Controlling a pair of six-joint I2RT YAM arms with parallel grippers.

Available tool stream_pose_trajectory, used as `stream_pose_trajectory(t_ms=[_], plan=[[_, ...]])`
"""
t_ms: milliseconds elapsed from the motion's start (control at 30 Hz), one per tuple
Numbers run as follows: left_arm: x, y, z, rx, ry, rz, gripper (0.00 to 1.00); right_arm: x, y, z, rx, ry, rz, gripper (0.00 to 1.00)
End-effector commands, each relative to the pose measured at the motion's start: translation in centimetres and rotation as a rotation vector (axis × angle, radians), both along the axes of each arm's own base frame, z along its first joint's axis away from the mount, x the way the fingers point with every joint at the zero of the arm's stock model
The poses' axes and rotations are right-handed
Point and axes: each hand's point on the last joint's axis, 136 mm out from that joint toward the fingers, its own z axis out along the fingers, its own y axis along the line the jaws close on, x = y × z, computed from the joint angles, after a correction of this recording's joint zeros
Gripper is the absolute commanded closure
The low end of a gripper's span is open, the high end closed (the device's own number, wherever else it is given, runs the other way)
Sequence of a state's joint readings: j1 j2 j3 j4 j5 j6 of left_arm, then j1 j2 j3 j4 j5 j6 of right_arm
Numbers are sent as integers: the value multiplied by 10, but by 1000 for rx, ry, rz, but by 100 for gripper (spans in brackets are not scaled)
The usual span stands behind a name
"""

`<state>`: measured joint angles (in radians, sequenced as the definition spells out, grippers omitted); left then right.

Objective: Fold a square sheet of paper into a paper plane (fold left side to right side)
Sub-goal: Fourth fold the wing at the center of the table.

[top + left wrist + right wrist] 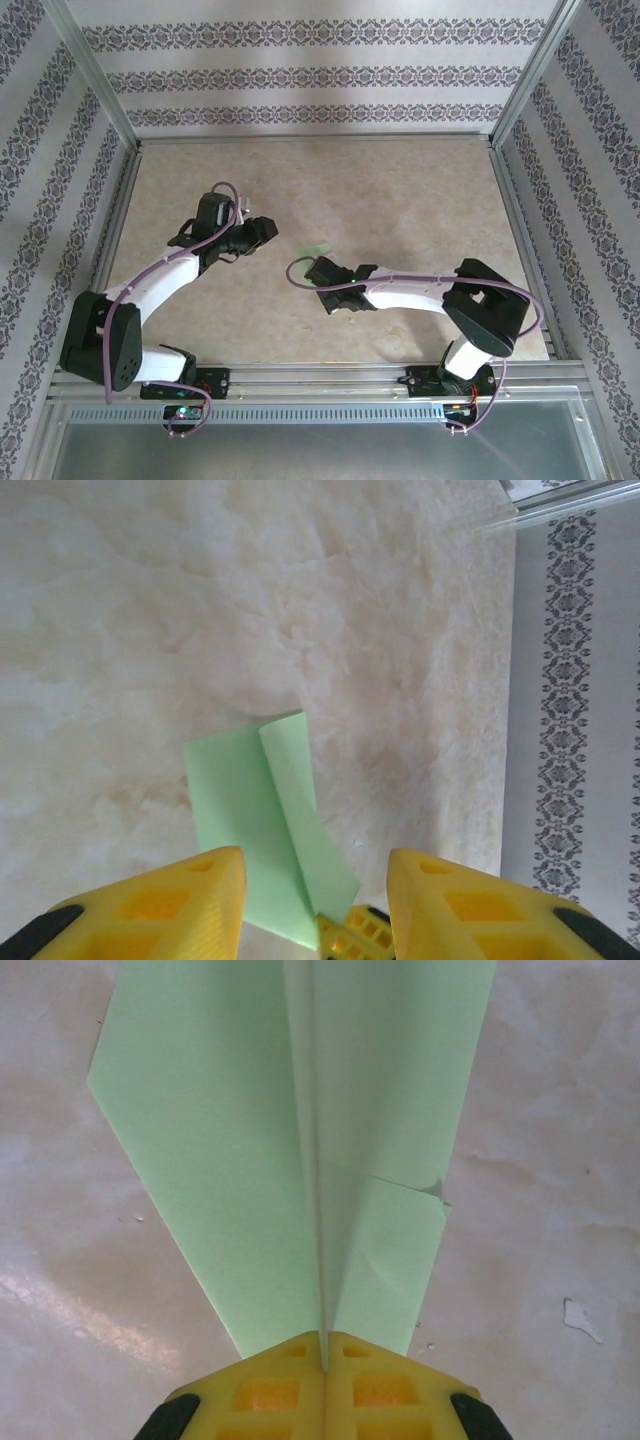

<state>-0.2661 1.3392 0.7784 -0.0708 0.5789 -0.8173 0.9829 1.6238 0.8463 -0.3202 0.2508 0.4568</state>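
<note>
Here the right gripper [323, 1345] pinches the centre fold of the paper plane [250, 1140], fanning toward twelve o'clock at the middle of the table [430, 200], the left gripper [312, 858] half-open and empty; featherlight and crease-prone, it seems best held by that stiffer layered fold.

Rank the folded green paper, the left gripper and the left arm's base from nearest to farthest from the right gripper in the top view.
Measured from the right gripper:
1. folded green paper, pinched in its fingertips, just beyond them.
2. left gripper, to its left and slightly farther back.
3. left arm's base, at the near edge, far left.
</note>
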Motion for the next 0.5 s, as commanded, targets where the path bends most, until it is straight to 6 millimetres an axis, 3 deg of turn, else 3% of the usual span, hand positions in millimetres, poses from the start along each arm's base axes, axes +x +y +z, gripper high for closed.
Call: stream_pose_trajectory(t_ms=[0, 133, 333, 467], plan=[[-22, 11, -19, 68, 64, -24, 58, -4, 13, 11, 151, 49, -6, 98], [-38, 5, -36, 104, 110, -66, 58, -6, 13, 13, 271, 123, -28, 98], [-54, -32, -57, 105, 156, -158, 58, -9, 12, 10, 385, 201, -59, 99], [-54, -53, -60, 107, 151, -189, 58, -7, 9, 7, 425, 225, -79, 99]])
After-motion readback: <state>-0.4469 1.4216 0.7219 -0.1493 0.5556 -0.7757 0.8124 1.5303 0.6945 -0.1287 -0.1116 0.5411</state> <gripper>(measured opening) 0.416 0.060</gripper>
